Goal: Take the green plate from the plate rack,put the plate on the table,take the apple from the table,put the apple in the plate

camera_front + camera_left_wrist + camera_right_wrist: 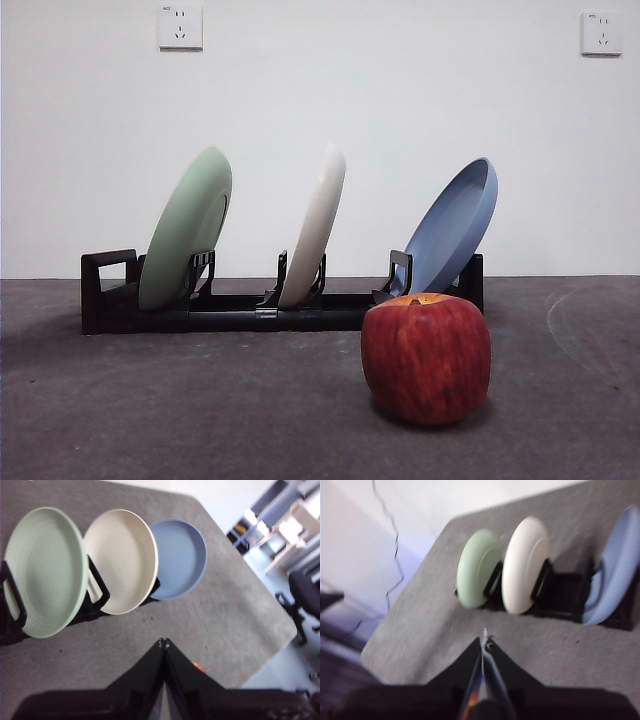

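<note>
The pale green plate (186,228) leans upright in the left slot of the black plate rack (110,300). It also shows in the left wrist view, green plate (42,570), and in the right wrist view, green plate (477,574). The dark red apple (426,357) sits on the grey table (200,410) in front of the rack's right end. My left gripper (163,641) hangs high over the table, shut and empty, well away from the plates. My right gripper (485,639) is likewise shut, empty and well back from the rack. Neither arm appears in the front view.
A cream-white plate (315,225) stands in the middle slot and a blue plate (452,226) in the right slot. The table's edge (260,665) drops off beyond the blue plate. A white wall with sockets stands behind the rack.
</note>
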`<state>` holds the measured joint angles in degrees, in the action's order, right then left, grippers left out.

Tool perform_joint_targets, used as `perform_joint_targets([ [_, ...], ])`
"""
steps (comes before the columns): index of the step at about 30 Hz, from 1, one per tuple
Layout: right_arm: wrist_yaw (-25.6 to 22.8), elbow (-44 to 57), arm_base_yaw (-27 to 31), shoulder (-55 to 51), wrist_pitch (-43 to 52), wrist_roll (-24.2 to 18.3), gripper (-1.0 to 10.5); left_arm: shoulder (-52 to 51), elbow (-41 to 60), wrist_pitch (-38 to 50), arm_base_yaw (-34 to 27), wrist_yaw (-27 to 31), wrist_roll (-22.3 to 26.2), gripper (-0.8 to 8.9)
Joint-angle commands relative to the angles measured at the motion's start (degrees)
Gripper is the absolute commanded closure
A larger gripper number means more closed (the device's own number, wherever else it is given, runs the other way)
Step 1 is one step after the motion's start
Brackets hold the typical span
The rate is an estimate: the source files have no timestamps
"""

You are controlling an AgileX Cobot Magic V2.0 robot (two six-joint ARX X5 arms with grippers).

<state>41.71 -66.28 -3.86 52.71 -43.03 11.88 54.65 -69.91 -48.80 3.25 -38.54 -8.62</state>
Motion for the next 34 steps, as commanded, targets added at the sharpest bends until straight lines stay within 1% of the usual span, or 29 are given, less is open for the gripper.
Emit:
perform_joint_targets([
  [1,-1.4,-1.5,-2.6,1.7,-1.0,-2.3,7.9,4.0,-4.7,-2.4,1.0,0.5,4.7,8.13],
  [2,-2.5,-1.9,-3.7,2.3,-1.5,-2.3,7.0,5.2,-5.9,-3.0,1.5,1.5,4.9,8.08],
  [3,-3.9,-2.3,-4.8,2.7,-1.9,-2.3,6.2,6.4,-6.8,-3.2,2.1,2.6,5.1,7.78],
  [4,-5.4,-2.6,-5.6,3.0,-2.1,-2.3,5.7,7.1,-7.3,-3.2,2.6,3.5,5.1,7.13],
  [6,-8.8,-3.0,-7.2,3.3,-2.5,-2.3,4.8,8.4,-7.7,-2.7,4.0,6.0,4.9,4.94],
  [7,-10.1,-3.1,-7.7,3.3,-2.5,-2.3,4.5,8.9,-7.7,-2.6,4.5,7.3,4.7,4.14],
  [8,-11.5,-3.3,-8.2,3.4,-2.4,-2.3,4.3,9.5,-7.7,-2.5,5.2,9.0,4.6,3.58],
  [9,-12.4,-3.6,-8.6,3.4,-2.4,-2.4,4.3,10.2,-7.7,-2.5,5.9,10.5,4.6,3.42],
  [12,-12.9,-4.3,-9.4,3.4,-2.4,-2.8,4.3,12.3,-7.7,-1.1,7.8,12.4,4.5,3.43],
  [14,-13.0,-4.9,-9.8,3.4,-2.4,-2.9,4.4,13.8,-7.7,0.8,8.9,13.3,3.6,3.43],
  [18,-13.4,-6.2,-10.3,3.4,-2.5,-2.9,4.4,17.7,-8.1,6.7,10.3,13.3,1.5,3.43],
  [21,-13.4,-6.6,-10.5,3.4,-2.5,-2.9,4.4,21.6,-9.8,9.1,11.0,13.4,0.2,3.43],
  [23,-13.4,-6.6,-10.5,3.4,-2.6,-2.9,4.4,24.6,-12.0,9.2,11.2,13.9,0.1,3.43],
  [30,-13.5,-6.6,-10.5,4.0,-5.3,-3.0,4.4,35.1,-21.6,7.2,12.6,20.8,0.1,3.43],
  [34,-13.5,-6.6,-10.5,4.2,-5.9,-3.1,4.4,39.5,-26.2,6.3,13.4,23.5,1.2,3.43],
])
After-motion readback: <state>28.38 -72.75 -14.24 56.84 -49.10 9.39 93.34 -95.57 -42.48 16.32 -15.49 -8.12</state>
